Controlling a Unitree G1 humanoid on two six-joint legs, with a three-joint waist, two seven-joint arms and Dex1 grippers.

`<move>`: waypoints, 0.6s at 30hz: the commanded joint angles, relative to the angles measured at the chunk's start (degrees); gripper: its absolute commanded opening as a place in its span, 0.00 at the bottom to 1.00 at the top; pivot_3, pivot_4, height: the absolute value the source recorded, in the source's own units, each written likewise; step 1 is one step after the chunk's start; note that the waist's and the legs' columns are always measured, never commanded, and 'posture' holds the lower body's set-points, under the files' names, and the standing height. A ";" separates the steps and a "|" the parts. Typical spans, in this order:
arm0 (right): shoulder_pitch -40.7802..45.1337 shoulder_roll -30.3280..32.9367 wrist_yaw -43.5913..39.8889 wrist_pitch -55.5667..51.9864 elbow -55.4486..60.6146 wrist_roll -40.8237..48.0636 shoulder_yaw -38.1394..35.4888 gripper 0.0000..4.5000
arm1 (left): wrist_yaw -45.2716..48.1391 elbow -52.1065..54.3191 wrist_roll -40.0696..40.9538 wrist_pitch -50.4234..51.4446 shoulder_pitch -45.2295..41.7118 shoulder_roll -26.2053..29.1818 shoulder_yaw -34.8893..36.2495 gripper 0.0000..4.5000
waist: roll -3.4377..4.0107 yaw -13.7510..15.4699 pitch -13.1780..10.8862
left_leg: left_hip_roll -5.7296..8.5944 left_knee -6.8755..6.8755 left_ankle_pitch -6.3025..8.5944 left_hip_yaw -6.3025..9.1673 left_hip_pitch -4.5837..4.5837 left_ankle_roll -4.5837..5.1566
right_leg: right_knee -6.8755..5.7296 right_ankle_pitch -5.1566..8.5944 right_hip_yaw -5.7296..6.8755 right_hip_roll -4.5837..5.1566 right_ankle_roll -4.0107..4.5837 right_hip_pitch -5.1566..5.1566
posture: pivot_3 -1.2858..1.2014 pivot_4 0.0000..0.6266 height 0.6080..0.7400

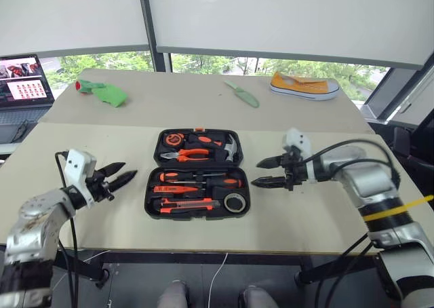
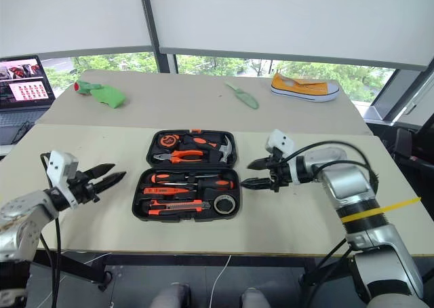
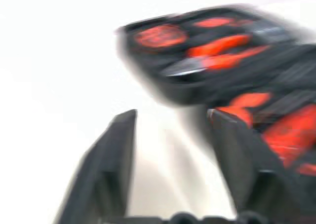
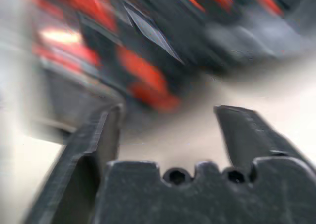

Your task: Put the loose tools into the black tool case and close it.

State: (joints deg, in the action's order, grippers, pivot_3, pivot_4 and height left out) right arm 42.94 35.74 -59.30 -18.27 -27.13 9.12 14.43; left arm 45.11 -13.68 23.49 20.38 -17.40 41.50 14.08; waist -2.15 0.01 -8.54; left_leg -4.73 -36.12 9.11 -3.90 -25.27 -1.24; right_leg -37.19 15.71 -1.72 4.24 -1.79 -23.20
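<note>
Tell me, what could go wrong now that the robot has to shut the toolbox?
The black tool case lies open flat, with both grippers at its sides, the left gripper and the right gripper, empty and open. A screwdriver or the tape roll sitting proud of its recess might stop the lid closing. Pushing from one side only could slide the case across the table instead of folding it.

One tool case (image 1: 150, 186), two green items (image 1: 102, 93), one yellow shoe (image 1: 304, 87), one laptop (image 1: 26, 84).

Matt black plastic tool case (image 1: 197, 175), smooth matt beige table (image 1: 305, 213), yellow canvas shoe (image 1: 304, 86)
</note>
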 commanded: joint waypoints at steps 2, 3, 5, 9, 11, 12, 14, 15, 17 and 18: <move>5.94 -5.70 5.70 16.63 -11.89 -6.61 0.49 0.35 | 0.45 -3.33 -4.02 0.34 -5.10 -2.13 -5.67 0.08 | 0.01 -0.70 -0.02 | 0.01 0.10 -0.01 -0.03 -0.02 0.00 | 0.00 -0.03 -0.09 -0.04 -0.02 -0.06 | 0.52 0.24 1.00; 6.55 -7.02 5.26 18.30 -13.74 -6.89 0.49 0.30 | 0.52 -4.37 -4.18 -0.20 -6.21 -3.01 -6.09 0.07 | 0.01 -0.89 -0.02 | 0.00 0.13 -0.01 -0.03 -0.02 -0.01 | -0.02 -0.03 -0.09 -0.06 -0.03 -0.07 | 0.52 0.24 1.00; 7.72 -9.35 6.12 20.94 -17.13 -7.66 0.03 0.22 | 1.45 -6.04 -4.59 -1.14 -7.78 -4.41 -7.15 0.07 | 0.00 -0.97 -0.02 | -0.03 0.24 -0.01 -0.02 -0.02 -0.01 | -0.01 -0.04 -0.10 -0.12 -0.02 -0.12 | 0.52 0.24 1.00; 8.89 -12.38 4.46 26.23 -20.41 -7.92 -0.60 0.22 | 6.03 -7.93 -6.19 -5.01 -8.89 -5.82 -10.01 0.07 | 0.02 -0.71 -0.03 | -0.06 0.28 0.00 -0.01 -0.02 -0.02 | 0.00 -0.04 -0.10 -0.18 -0.01 -0.11 | 0.52 0.24 1.00; 7.94 -12.62 1.16 26.73 -18.86 -7.26 -0.44 0.22 | 8.32 -8.11 -6.26 -5.85 -9.08 -5.98 -10.86 0.07 | 0.04 -0.46 -0.05 | -0.01 0.26 0.00 -0.02 -0.03 -0.02 | 0.02 -0.04 -0.10 -0.10 -0.02 -0.06 | 0.52 0.24 1.00; 6.50 -12.20 -1.37 25.33 -16.00 -6.40 -0.20 0.22 | 10.05 -7.06 -6.10 -6.38 -8.63 -5.71 -11.44 0.07 | 0.04 -0.44 -0.05 | 0.01 0.23 0.00 -0.06 -0.03 -0.02 | 0.03 -0.04 -0.10 -0.04 -0.03 -0.05 | 0.52 0.24 1.00; 3.55 -11.22 -3.82 21.88 -10.05 -5.04 -0.45 0.22 | 12.59 -5.03 -6.13 -6.52 -7.46 -4.99 -12.31 0.07 | 0.05 -0.23 -0.06 | 0.05 0.21 0.00 -0.09 -0.05 -0.02 | 0.05 -0.05 -0.10 0.02 -0.07 -0.03 | 0.52 0.24 1.00; 2.63 -10.91 -4.36 20.59 -8.13 -4.69 -0.65 0.22 | 13.37 -4.72 -6.18 -6.65 -7.16 -4.84 -12.45 0.07 | 0.05 -0.22 -0.05 | 0.05 0.21 0.00 -0.09 -0.05 -0.03 | 0.06 -0.05 -0.10 0.02 -0.08 -0.02 | 0.52 0.24 1.00; -0.22 -9.72 -3.94 17.98 -3.12 -4.68 -1.17 0.22 | 13.87 -3.40 -5.62 -6.11 -6.01 -4.89 -11.99 0.07 | 0.05 -0.22 -0.05 | 0.04 0.24 0.01 -0.08 -0.05 -0.03 | 0.05 -0.05 -0.10 0.01 -0.08 -0.05 | 0.52 0.24 1.00; -1.94 -9.00 -4.19 16.36 -0.20 -4.42 -1.33 0.22 | 13.91 -2.27 -5.32 -5.66 -5.23 -4.90 -11.73 0.07 | 0.06 -0.22 -0.06 | 0.02 0.25 0.01 -0.08 -0.04 -0.03 | 0.03 -0.05 -0.10 -0.01 -0.08 -0.05 | 0.52 0.24 1.00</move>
State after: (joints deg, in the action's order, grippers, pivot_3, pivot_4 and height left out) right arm 41.84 26.92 -61.55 -0.07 -33.68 2.59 13.08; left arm 56.52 -19.87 17.10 15.01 -23.56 37.54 4.16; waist -2.09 -0.21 -8.60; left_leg -4.71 -35.86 9.12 -3.98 -25.31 -1.27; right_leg -37.16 15.66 -1.82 4.23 -1.86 -23.26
